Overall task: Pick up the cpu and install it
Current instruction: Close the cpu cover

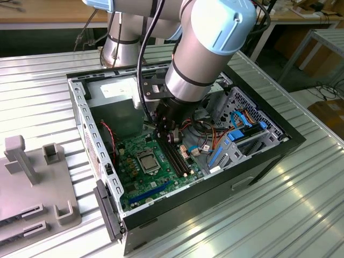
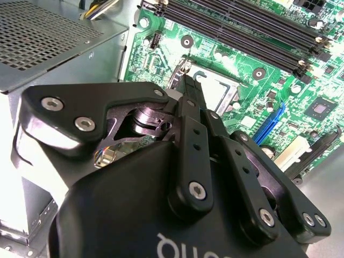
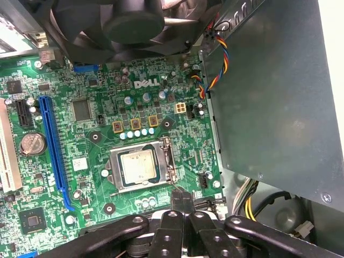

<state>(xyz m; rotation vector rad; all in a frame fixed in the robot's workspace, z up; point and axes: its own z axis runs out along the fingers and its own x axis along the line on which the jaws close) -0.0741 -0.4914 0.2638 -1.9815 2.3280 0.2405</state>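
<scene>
The cpu (image 3: pixel 138 166) is a small square chip with a silver-grey face. It lies flat inside the metal-framed socket (image 3: pixel 167 161) on the green motherboard (image 3: pixel 80 75). In the exterior view the socket (image 1: pixel 148 160) sits in the middle of the open computer case. My gripper (image 3: pixel 181 198) hangs just above the board beside the socket's edge, shut, with nothing between its black fingers. In the second wrist view the gripper (image 2: pixel 188 83) has its closed tips over the near edge of the socket (image 2: pixel 217 88).
A grey power-supply box (image 3: pixel 269 91) stands close beside the gripper. A black fan (image 3: pixel 123 21) overhangs the board. Long black memory slots (image 1: pixel 174 156) run next to the socket. Cables (image 1: pixel 215 134) and a drive cage (image 1: pixel 242 113) sit at the exterior view's right. Grey fixtures (image 1: pixel 32 177) stand outside the case.
</scene>
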